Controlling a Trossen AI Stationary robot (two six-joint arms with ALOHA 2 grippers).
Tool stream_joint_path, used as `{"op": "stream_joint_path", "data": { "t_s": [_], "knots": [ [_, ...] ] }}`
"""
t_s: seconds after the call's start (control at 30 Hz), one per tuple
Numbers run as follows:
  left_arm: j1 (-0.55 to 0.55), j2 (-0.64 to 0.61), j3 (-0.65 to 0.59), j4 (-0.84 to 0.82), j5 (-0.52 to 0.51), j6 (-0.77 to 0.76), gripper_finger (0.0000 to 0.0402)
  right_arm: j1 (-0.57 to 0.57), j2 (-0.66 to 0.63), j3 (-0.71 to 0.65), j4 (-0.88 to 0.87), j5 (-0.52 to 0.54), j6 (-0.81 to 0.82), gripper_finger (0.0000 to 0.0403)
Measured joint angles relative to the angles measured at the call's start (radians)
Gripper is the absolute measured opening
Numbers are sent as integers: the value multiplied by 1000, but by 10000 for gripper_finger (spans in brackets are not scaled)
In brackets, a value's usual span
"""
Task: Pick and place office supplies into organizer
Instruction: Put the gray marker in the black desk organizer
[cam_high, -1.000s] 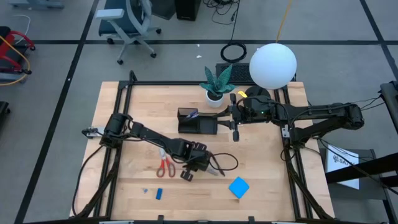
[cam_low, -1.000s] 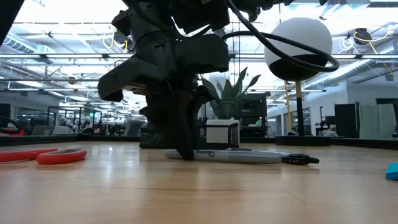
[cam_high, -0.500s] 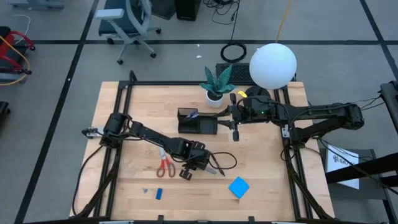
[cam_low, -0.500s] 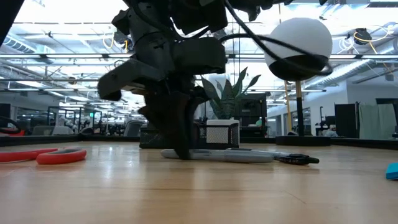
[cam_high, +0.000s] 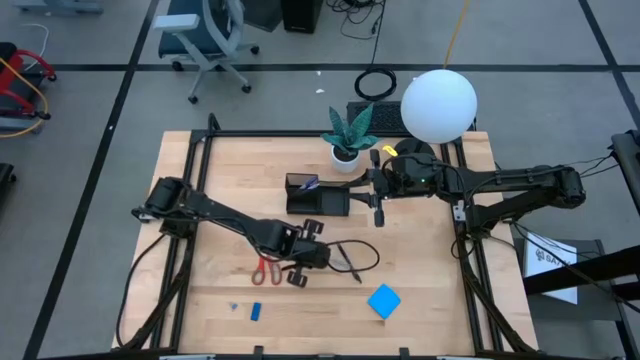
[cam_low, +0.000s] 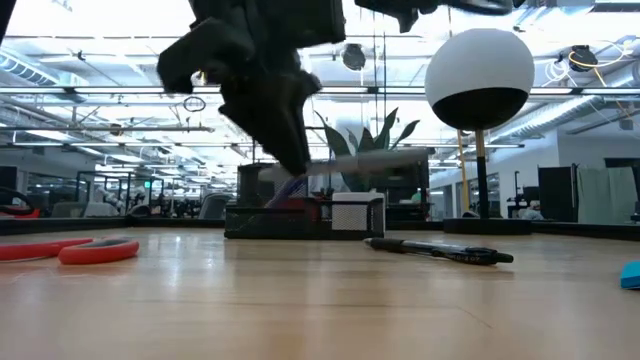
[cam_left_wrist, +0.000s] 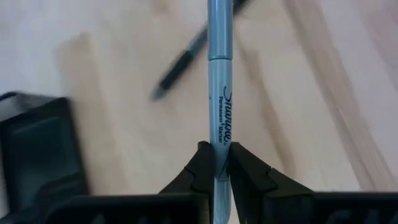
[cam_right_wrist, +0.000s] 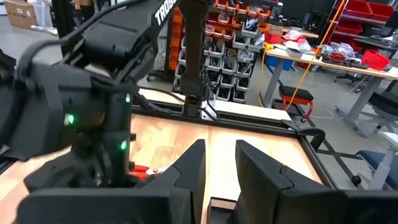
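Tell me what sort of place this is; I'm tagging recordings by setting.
Probably a robotics lab or workshop. Parts bins on shelving and a workbench stand behind the table, an office chair sits on the taped floor, and open ceiling trusses show in the low view.

Grey pen (cam_left_wrist: 220, 118) now off the table (cam_high: 420, 290)

grey marker (cam_left_wrist: 219, 93) — "Sharpie Permanent Marker" | arm (cam_right_wrist: 163, 11) — "TROS…"
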Motion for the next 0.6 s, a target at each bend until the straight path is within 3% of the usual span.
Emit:
{"op": "stream_joint_path", "data": {
  "t_s": [0.37, 0.6],
  "knots": [
    [4, -89, -20, -2, -200, -122, 33, 0, -2, 0, 7, 3, 3, 78],
    [43, -212, -168, 116, -239, -165, 33, 0, -38, 0, -8, 5, 2, 78]
  ]
}}
